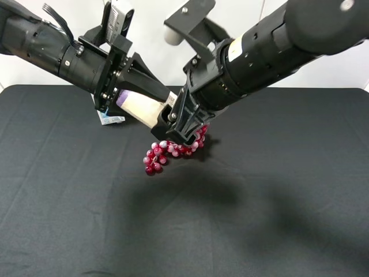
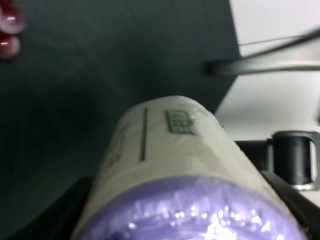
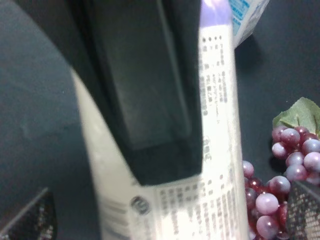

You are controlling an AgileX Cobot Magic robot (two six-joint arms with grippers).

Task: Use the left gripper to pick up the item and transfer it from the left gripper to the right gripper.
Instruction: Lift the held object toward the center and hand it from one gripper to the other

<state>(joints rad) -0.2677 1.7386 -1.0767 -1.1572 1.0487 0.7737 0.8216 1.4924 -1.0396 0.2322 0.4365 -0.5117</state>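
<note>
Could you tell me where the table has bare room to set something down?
The near half of the black table is bare, in front of the grape bunch, and so is its right side. Crowded at mid-back: the bunch, the small carton, and the held cylinder above.

I work over a flat worktop (image 1: 69, 231) covered edge to edge in matte black cloth with faint creases. Behind its far edge stands a plain white wall (image 1: 334, 74). Lighting is diffuse and comes from above; it lays broad, soft shadows (image 1: 190, 199) on the cloth near the centre.
</note>
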